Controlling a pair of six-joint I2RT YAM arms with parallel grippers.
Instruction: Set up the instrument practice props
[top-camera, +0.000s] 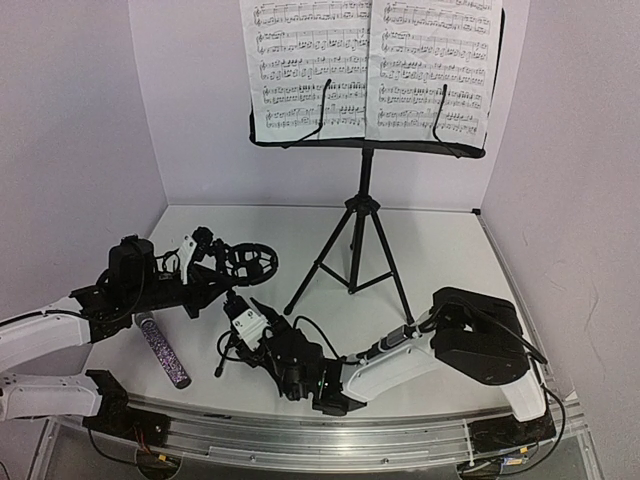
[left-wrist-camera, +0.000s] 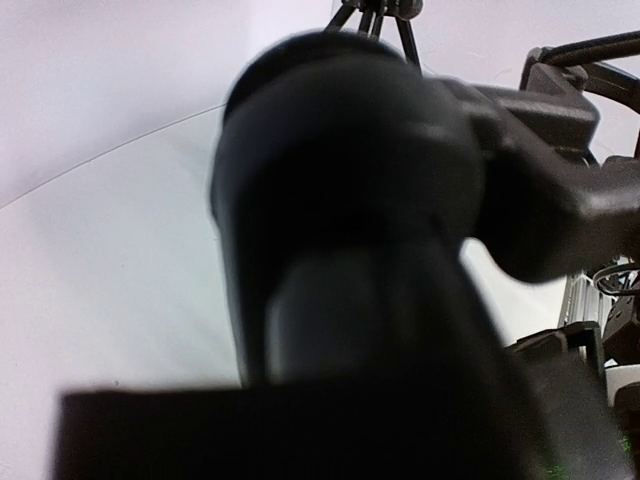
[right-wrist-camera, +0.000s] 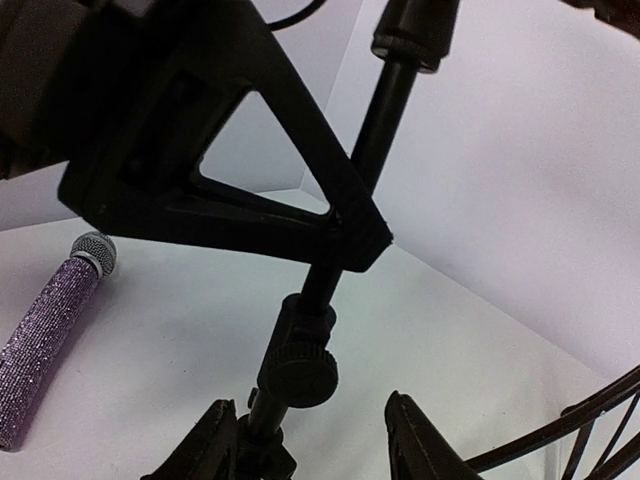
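— Where's the mic stand (right-wrist-camera: 388, 120)?
— Left of centre, its thin stem pinched in the closed left gripper (top-camera: 198, 252). It looks light, rigid and smooth, so it may pivot.
— And the right gripper (right-wrist-camera: 305, 408)?
— Half-spread, straddling the stem at the knob (right-wrist-camera: 298, 365). Grip there.

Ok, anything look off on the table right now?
Yes: the microphone lies flat on the table, and the mic stand is tipped sideways in the left hand, not standing. The music stand is upright.

Black tripod music stand (top-camera: 362, 215) set upright at desk (top-camera: 440, 260) rear, white sheet-music pages (top-camera: 370, 65) propped on it, purple glitter microphone (top-camera: 163, 350) laid flat at left, small black mic stand (top-camera: 250, 262) held tilted beside it
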